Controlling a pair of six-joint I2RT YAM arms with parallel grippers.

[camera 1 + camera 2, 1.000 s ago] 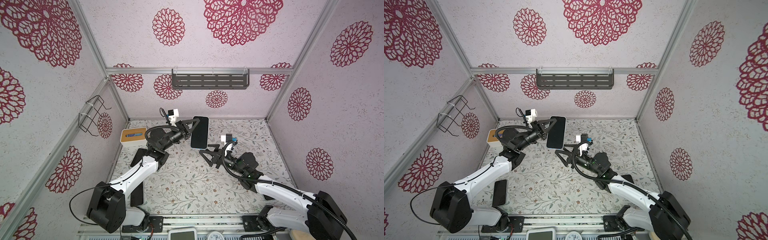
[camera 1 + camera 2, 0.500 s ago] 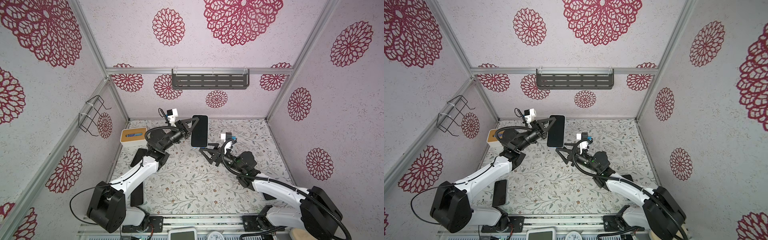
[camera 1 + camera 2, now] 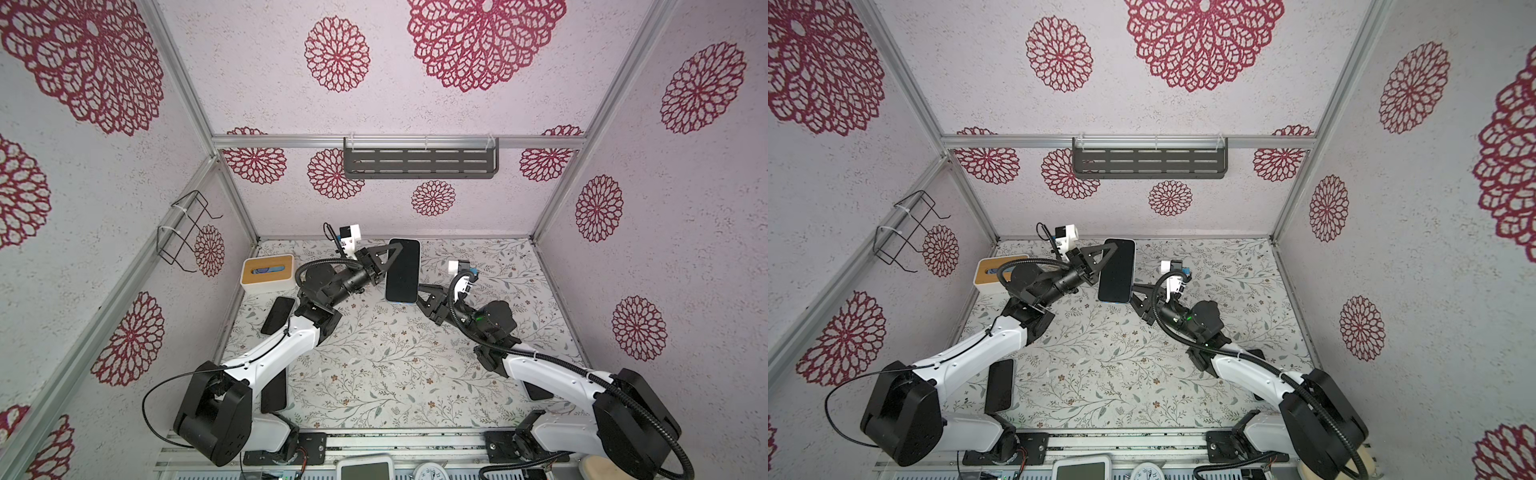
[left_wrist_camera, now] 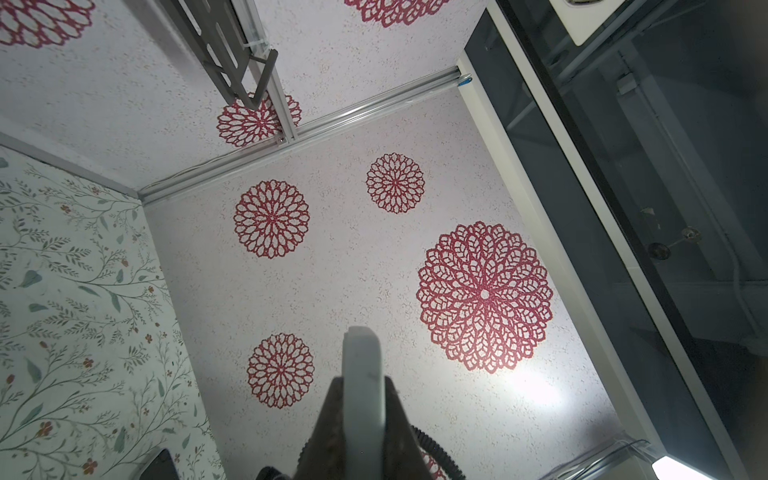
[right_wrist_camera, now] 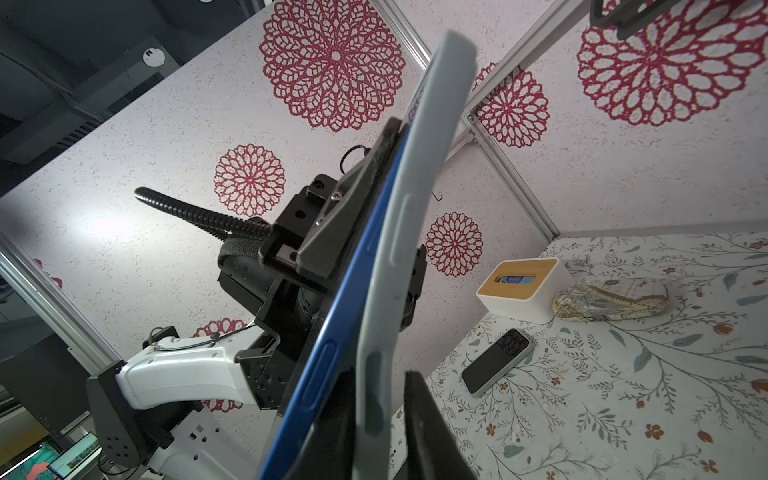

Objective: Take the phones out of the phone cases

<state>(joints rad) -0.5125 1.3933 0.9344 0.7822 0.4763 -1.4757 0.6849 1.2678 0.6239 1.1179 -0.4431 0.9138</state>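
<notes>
closing from the wide stance it had a second earlier, the right gripper (image 3: 419, 292) had come up to the lower corner of the phone (image 3: 402, 270) and drawn its fingers (image 5: 428, 424) together. in the right wrist view one sat outside the grey phone case (image 5: 399, 266) and the other looked wedged between that case and the phone's blue edge (a sliver of gap showed beside the outer one, so the pinch may not have been fully tight). the left gripper (image 3: 384, 266) had not let go: its fingers stayed clamped across the screen and the case back at one long side, holding the phone raised above the table (image 3: 374, 353), screen towards the top camera, between the two arms. the case lip already stood off the phone at that corner, so the peel seemed set up. since the left clamp pinned case and phone together, the case probably could not come wholly free without a regrip
</notes>
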